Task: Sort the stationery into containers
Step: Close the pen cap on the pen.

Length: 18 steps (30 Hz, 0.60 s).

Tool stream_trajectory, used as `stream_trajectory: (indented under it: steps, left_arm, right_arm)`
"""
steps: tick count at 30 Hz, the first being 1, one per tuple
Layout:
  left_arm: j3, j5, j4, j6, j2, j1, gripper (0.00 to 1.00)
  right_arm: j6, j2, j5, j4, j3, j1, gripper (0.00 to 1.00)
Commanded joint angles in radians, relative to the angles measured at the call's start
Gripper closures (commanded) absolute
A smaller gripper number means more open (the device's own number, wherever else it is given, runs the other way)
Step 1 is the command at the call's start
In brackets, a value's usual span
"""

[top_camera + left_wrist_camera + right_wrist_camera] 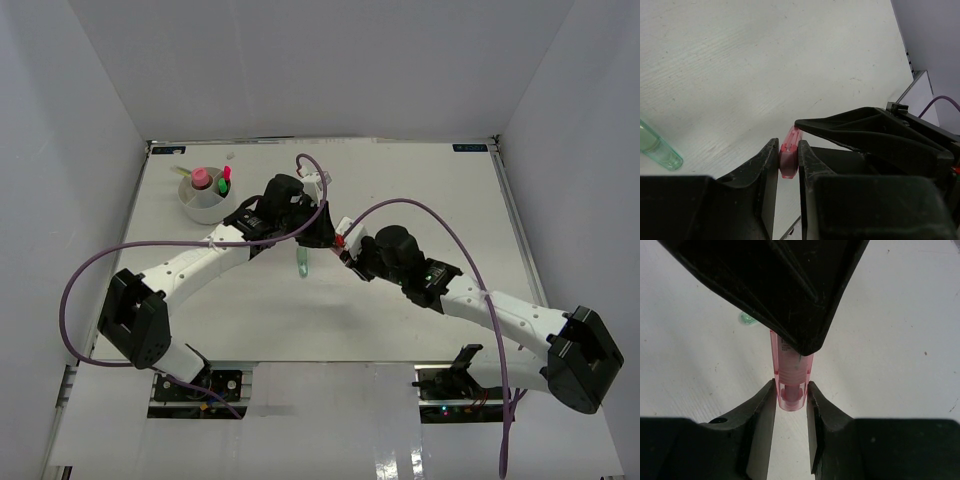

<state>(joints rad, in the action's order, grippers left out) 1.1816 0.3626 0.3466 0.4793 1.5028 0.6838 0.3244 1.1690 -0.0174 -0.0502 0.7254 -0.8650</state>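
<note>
Left wrist view shows the left fingers [766, 172] clamped on one end of the pink marker [788, 159]. In the right wrist view, the right fingers [762, 415] pinch its other end, so the marker spans between both pairs near mid-bench [420, 180]. A pale green marker [303, 263] lies nearby, untouched. The white organiser cup [195, 211] stands at the far left.

Pale green marker [303, 263] on table [430, 200]
</note>
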Motion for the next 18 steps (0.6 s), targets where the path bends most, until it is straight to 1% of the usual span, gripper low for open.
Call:
stream_trajectory:
  steps: [1,3,4,5,6,9,12,17,18]
  left_arm:
    - [-0.036,0.03,0.037,0.01,0.019,0.057,0.75]
    - [-0.03,0.016,0.041,0.005,0.004,0.057,0.75]
    - [-0.027,0.001,0.045,0.004,-0.003,0.056,0.75]
    - [-0.023,-0.007,0.046,-0.001,-0.007,0.056,0.75]
    - [-0.019,-0.016,0.055,-0.005,-0.016,0.054,0.75]
    - [-0.011,-0.04,0.061,-0.014,-0.032,0.046,0.78]
    - [-0.002,-0.066,0.075,-0.027,-0.05,0.04,0.79]
    - [0.024,-0.1,0.106,-0.044,-0.055,0.03,0.8]
    - [0.026,-0.119,0.111,-0.045,-0.056,0.028,0.8]
  right_arm:
    - [0.015,-0.04,0.099,-0.37,0.141,-0.025,0.86]
    - [0.015,-0.046,0.091,-0.37,0.118,-0.023,0.81]
    - [0.015,-0.051,0.089,-0.37,0.108,-0.023,0.75]
    - [0.015,-0.058,0.085,-0.37,0.097,-0.025,0.72]
    - [0.013,-0.063,0.083,-0.372,0.079,-0.023,0.66]
    - [0.015,-0.086,0.07,-0.37,0.046,-0.023,0.59]
    - [0.018,-0.111,0.047,-0.364,0.005,-0.023,0.45]
    - [0.028,-0.152,0.025,-0.336,-0.035,-0.023,0.26]
    - [0.03,-0.16,0.024,-0.327,-0.04,-0.023,0.2]
